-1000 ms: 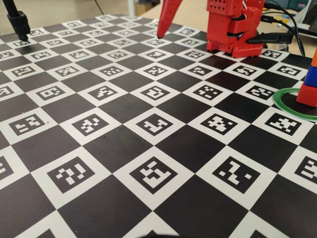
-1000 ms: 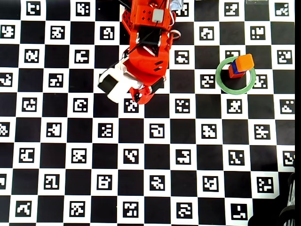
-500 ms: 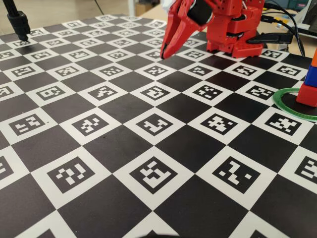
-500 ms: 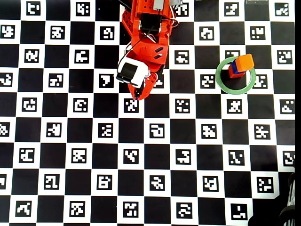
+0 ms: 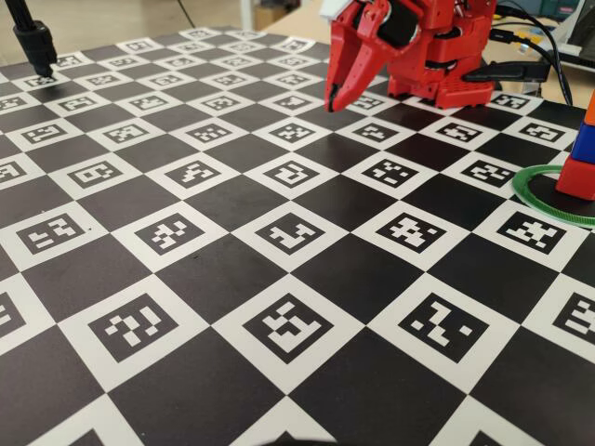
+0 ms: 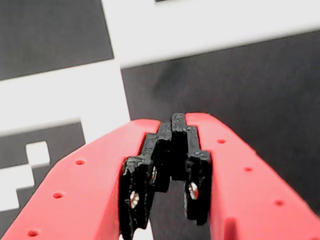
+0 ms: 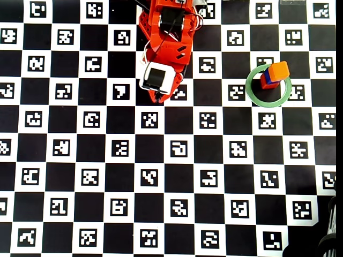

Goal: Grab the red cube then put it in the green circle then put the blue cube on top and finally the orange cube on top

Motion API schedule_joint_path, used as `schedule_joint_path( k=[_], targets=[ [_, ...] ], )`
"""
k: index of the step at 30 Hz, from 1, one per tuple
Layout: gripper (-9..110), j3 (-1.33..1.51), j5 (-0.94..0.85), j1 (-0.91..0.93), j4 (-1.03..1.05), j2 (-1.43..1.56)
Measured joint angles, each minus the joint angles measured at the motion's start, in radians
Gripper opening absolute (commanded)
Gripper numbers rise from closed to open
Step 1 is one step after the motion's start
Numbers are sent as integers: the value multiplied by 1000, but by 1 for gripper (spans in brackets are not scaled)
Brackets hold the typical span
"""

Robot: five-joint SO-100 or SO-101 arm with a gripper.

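The red cube [image 5: 576, 178] stands inside the green circle [image 5: 517, 190] at the right edge of the fixed view. The blue cube [image 5: 585, 144] sits on it and the orange cube [image 5: 590, 111] on top, both cut off by the frame. From overhead the orange cube [image 7: 278, 70] hides most of the stack; slivers of blue cube [image 7: 266, 76] and red cube [image 7: 267, 84] show within the green circle [image 7: 268, 105]. My gripper [image 7: 161, 99] is shut and empty, several squares left of the stack, hanging low near the arm's base [image 5: 335, 102]. In the wrist view its tips [image 6: 172, 120] meet over the board.
The red arm base [image 5: 437, 56] stands at the board's far edge with cables [image 5: 535, 42] behind it. A black stand [image 5: 37, 42] is at the far left corner. The checkered marker board [image 5: 279, 307] covers the table.
The gripper has drawn back toward the arm's base and turned at the wrist. The stack in the ring has not moved.
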Motion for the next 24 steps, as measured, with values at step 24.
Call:
schedule_joint_path(
  k=[24],
  targets=[
    [-6, 0, -14, 0, 21, 6]
  ],
)
